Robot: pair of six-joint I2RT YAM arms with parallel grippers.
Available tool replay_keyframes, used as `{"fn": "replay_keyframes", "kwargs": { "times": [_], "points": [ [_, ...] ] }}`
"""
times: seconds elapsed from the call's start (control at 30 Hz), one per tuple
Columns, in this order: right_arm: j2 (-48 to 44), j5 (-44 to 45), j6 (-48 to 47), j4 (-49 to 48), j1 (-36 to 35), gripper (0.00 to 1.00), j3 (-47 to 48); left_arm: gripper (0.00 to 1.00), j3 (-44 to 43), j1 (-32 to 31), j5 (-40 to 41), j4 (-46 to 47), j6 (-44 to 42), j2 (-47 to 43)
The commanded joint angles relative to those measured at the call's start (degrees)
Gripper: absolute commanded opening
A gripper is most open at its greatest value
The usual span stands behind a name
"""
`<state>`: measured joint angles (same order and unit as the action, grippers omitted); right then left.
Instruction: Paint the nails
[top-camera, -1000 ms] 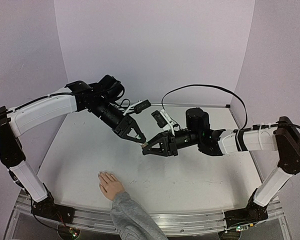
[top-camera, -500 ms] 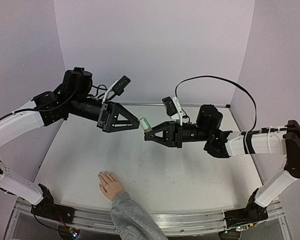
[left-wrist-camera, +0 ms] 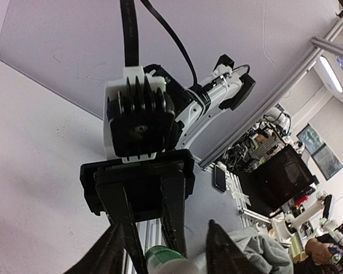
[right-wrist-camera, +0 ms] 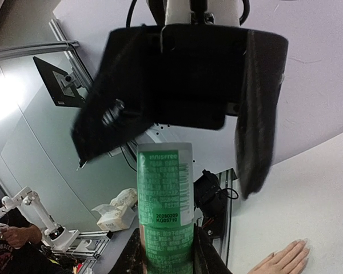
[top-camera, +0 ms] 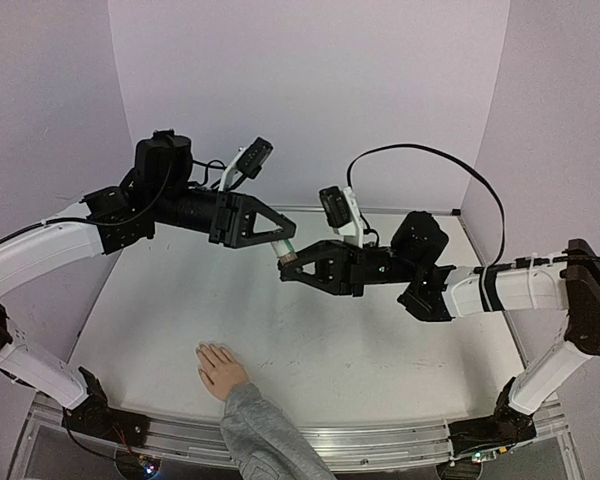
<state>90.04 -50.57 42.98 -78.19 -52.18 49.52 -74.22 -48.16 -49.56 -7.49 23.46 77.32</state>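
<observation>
1. Bottle (top-camera: 288, 256) above the tabletop (top-camera: 170, 300) centre, between left end effector (top-camera: 289, 243) and right end effector (top-camera: 286, 268).
2. Mannequin hand (top-camera: 220, 367) on tabletop front edge, left of bottle.

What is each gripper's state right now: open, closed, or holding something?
Left gripper: open, fingers either side of the green-labelled bottle.
Right gripper: closed on that bottle.

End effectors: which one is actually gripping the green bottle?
The right end effector: it is shut on the green bottle. The left end effector only straddles the bottle's top, jaws open and clear of it.
</observation>
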Motion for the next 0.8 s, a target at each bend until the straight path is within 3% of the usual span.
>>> {"fn": "replay_keyframes", "kwargs": {
  "times": [0.0, 0.13, 0.33, 0.53, 0.6, 0.67, 0.77],
  "points": [
    [-0.5, 1.1, 2.5, -9.4, 0.1, 0.0, 1.8, 0.46, -1.4, -0.8, -2.0, 3.5, 1.3, 0.9],
    [-0.2, 2.4, 2.6, -9.5, 0.1, 0.0, 1.7, 0.43, -0.7, -0.9, -1.8, 3.6, 1.3, 0.4],
    [-0.7, 5.0, 1.3, -8.0, 0.1, 0.0, 1.6, 0.18, -0.3, -0.9, 1.2, 3.5, 1.1, 0.1],
    [-4.9, 19.2, -9.5, 12.5, 0.1, 0.0, 3.3, 0.0, 0.6, -0.9, 5.0, 3.2, 1.3, 0.6],
    [-6.7, 29.1, -13.3, 21.5, 0.1, 0.0, 4.7, 0.0, 0.9, -0.9, 7.6, 2.2, 1.3, 0.8],
    [-7.7, 45.2, -16.7, 33.9, -0.7, 0.0, 7.9, 0.0, 0.8, -0.9, 12.1, -0.3, 1.4, 0.9],
    [-5.7, 86.5, -21.1, 51.1, -6.5, 0.0, 14.9, 0.0, -2.6, -0.9, 27.2, -10.8, 2.5, 3.0]
  ]
}}
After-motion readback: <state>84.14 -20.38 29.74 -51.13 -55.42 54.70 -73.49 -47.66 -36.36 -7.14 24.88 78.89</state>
